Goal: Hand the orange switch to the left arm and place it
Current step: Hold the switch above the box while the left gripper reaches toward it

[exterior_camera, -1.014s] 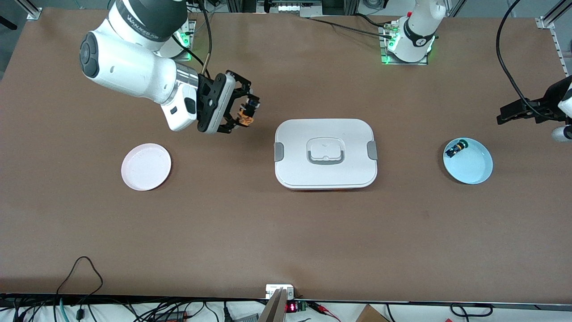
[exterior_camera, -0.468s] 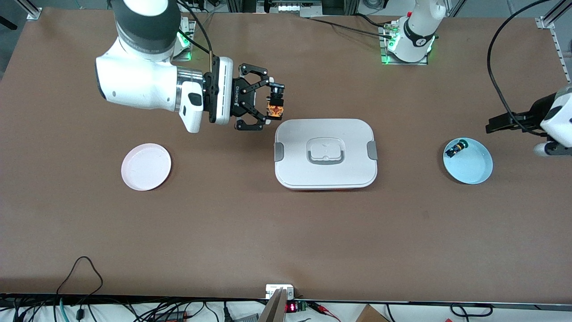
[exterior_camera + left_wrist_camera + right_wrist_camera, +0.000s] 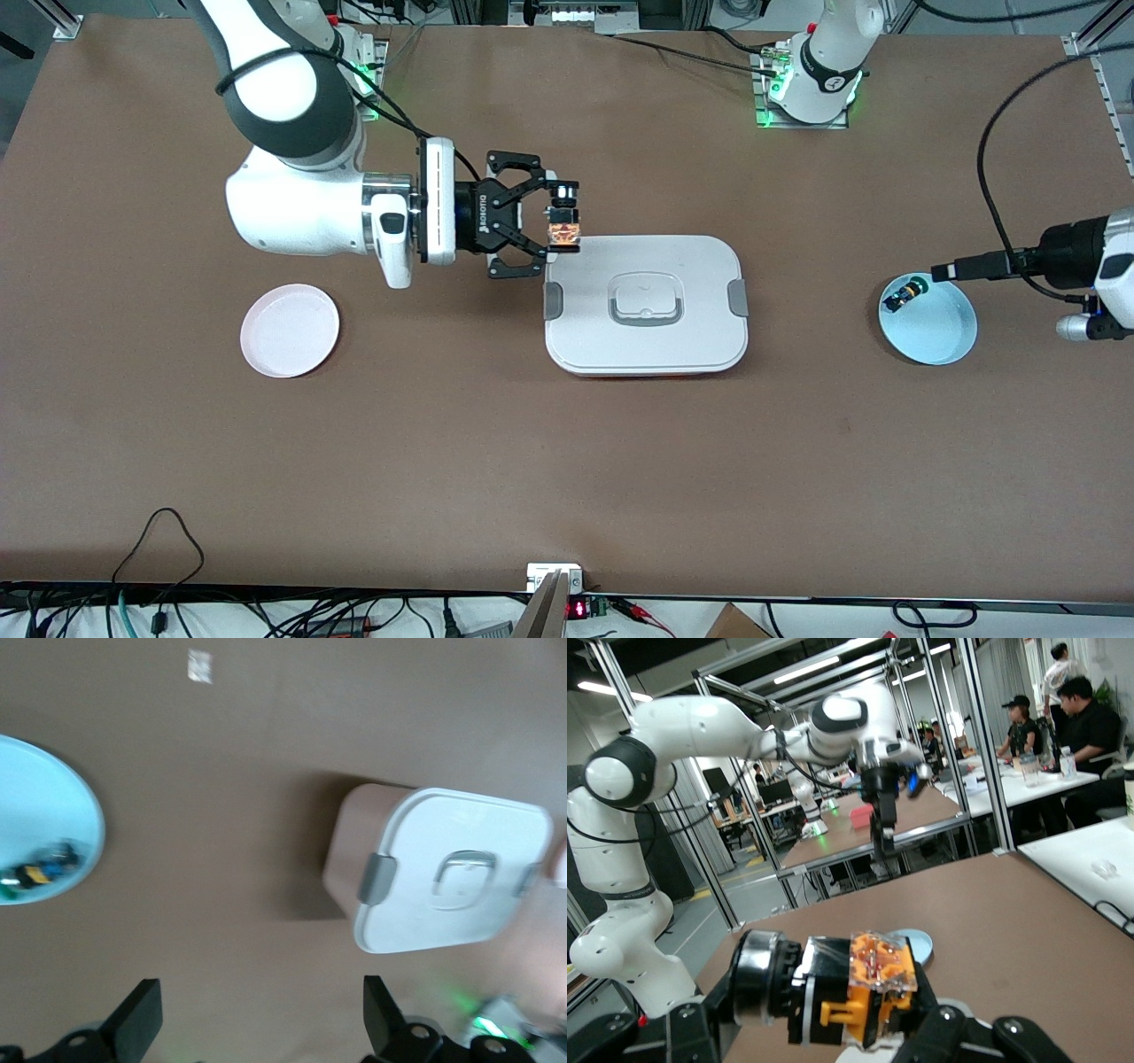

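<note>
My right gripper (image 3: 560,223) is shut on the orange switch (image 3: 563,227), a black cylinder with an orange body. It holds the switch in the air over the corner of the white box (image 3: 645,341) toward the right arm's end. In the right wrist view the switch (image 3: 850,988) lies crosswise between the fingers. My left gripper (image 3: 943,270) is open and empty, above the edge of the blue plate (image 3: 935,332). Its fingers (image 3: 133,1023) stand wide apart in the left wrist view, where the box (image 3: 416,912) also shows.
A small switch with a green cap (image 3: 904,292) lies in the blue plate, also in the left wrist view (image 3: 35,875). A pink plate (image 3: 290,330) sits toward the right arm's end of the table. The left arm (image 3: 833,722) shows in the right wrist view.
My right gripper has carried the orange switch toward the box, up to its corner. My left arm has swung in toward the blue plate.
</note>
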Controlling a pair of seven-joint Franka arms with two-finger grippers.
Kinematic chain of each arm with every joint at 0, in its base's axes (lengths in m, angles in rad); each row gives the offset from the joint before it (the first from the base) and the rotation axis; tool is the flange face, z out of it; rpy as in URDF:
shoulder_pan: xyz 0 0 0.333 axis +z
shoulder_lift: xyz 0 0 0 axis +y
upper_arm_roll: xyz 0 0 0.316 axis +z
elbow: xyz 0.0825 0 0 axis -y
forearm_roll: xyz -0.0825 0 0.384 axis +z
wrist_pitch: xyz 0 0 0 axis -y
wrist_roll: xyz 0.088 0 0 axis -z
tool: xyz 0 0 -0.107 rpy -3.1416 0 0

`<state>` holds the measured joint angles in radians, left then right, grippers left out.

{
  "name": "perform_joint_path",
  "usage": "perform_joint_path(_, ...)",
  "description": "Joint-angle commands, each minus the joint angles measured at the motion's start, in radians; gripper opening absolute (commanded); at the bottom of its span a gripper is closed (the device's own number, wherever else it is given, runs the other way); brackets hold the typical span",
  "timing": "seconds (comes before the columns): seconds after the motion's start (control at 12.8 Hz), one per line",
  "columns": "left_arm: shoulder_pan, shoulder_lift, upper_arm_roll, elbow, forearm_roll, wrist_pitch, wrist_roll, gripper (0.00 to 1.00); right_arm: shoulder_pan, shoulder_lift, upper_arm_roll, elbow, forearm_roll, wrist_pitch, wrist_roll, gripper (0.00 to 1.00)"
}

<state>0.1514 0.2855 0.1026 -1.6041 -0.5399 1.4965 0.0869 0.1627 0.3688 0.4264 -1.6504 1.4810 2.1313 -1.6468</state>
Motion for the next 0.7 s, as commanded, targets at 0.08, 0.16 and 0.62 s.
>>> perform_joint_path(0.08,0.050,0.069,-0.006,-0.152,-0.344,-0.016,0.210,1.00,0.067,0.048,-0.005,0.038,0.064,0.091,-0.088,0.18)
perform_joint_path(0.16,0.050,0.089,-0.009,-0.195,-0.452,-0.044,0.268,1.00,0.090,0.059,-0.005,0.049,0.064,0.120,-0.088,0.18)
perform_joint_path(0.62,-0.094,0.092,-0.121,-0.289,-0.926,-0.020,0.229,1.00,0.138,0.099,-0.011,0.113,0.065,0.180,-0.088,0.18)
